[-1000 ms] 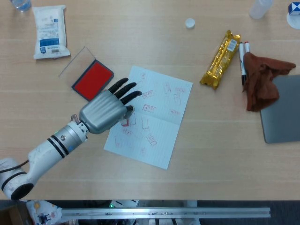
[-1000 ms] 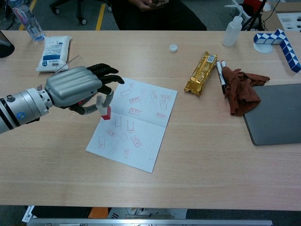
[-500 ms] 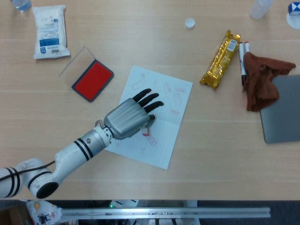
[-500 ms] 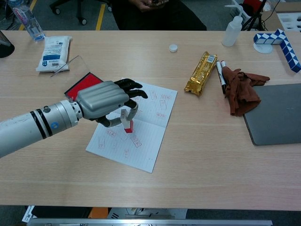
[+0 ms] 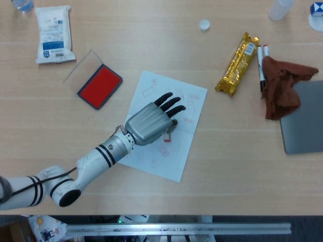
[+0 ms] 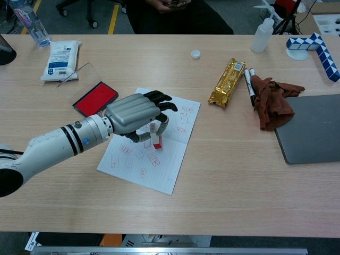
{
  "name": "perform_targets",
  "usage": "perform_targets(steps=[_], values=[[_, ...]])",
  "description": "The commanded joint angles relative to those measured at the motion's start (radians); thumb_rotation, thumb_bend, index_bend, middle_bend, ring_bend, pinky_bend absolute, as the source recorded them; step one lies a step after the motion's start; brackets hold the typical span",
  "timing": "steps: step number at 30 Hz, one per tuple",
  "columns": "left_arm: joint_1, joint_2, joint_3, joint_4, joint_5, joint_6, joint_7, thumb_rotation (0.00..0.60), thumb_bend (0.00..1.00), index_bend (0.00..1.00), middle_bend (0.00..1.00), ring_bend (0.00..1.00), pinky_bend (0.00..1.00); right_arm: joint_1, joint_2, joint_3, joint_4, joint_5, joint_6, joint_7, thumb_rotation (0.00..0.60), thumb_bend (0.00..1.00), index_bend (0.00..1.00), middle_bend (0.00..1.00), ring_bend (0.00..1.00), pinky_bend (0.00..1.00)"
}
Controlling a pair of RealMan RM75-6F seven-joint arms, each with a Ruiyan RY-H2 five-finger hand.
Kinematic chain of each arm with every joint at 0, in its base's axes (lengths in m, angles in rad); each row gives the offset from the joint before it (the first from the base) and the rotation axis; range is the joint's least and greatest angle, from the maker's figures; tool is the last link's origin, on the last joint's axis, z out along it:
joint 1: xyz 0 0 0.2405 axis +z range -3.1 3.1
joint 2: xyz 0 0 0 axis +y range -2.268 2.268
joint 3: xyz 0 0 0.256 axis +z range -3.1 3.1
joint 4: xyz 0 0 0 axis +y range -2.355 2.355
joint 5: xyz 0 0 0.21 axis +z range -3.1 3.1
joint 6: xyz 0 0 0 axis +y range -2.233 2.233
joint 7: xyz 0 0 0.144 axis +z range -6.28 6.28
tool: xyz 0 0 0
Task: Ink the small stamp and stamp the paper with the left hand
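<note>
My left hand [image 5: 150,124] [image 6: 135,113] hovers over the middle of the white paper [image 5: 151,156] [image 6: 143,170]. It pinches the small stamp [image 6: 156,141] [image 5: 168,136], a clear grip with a red base. The base touches the sheet or sits just above it; I cannot tell which. Several red stamp marks cover the paper. The red ink pad [image 5: 100,85] [image 6: 95,99] lies open to the left of the sheet, its clear lid [image 5: 83,66] beside it. No right hand shows in either view.
A white packet [image 5: 53,34] lies at the far left. A gold wrapped bar [image 5: 237,63], markers [image 5: 261,65], a brown cloth [image 5: 280,88] and a grey laptop [image 5: 305,118] sit to the right. A white cap [image 5: 204,24] lies at the back.
My left hand has carried the stamp rightward from beside the ink pad, across the paper to its middle, and lowered it toward the sheet.
</note>
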Motion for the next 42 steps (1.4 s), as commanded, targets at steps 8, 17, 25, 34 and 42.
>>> perform_targets(steps=[8,17,25,34,42], values=[[0.003,-0.079,0.007,0.115,0.005,0.023,-0.027,0.6,0.43,0.64,0.13,0.0,0.01,-0.001,0.005,0.001,-0.013,0.008,0.002,-0.016,0.6,0.16,0.31,0.36,0.3,0.32],[0.022,-0.095,0.036,0.159,0.033,0.058,-0.057,0.6,0.43,0.64,0.13,0.0,0.01,-0.006,0.008,-0.002,-0.02,0.011,0.008,-0.022,0.6,0.16,0.31,0.36,0.3,0.32],[0.031,-0.099,0.057,0.164,0.056,0.071,-0.066,0.6,0.43,0.65,0.13,0.0,0.01,-0.006,0.008,-0.003,-0.024,0.006,0.013,-0.024,0.6,0.16,0.31,0.36,0.3,0.32],[0.024,-0.094,0.045,0.151,0.039,0.049,-0.053,0.6,0.43,0.65,0.13,0.0,0.01,-0.013,0.009,-0.005,-0.022,0.006,0.022,-0.019,0.6,0.16,0.31,0.36,0.3,0.32],[0.017,-0.105,0.038,0.158,0.027,0.029,-0.034,0.6,0.43,0.65,0.13,0.0,0.01,-0.015,0.007,-0.006,-0.015,0.008,0.023,-0.013,0.6,0.16,0.31,0.36,0.3,0.32]])
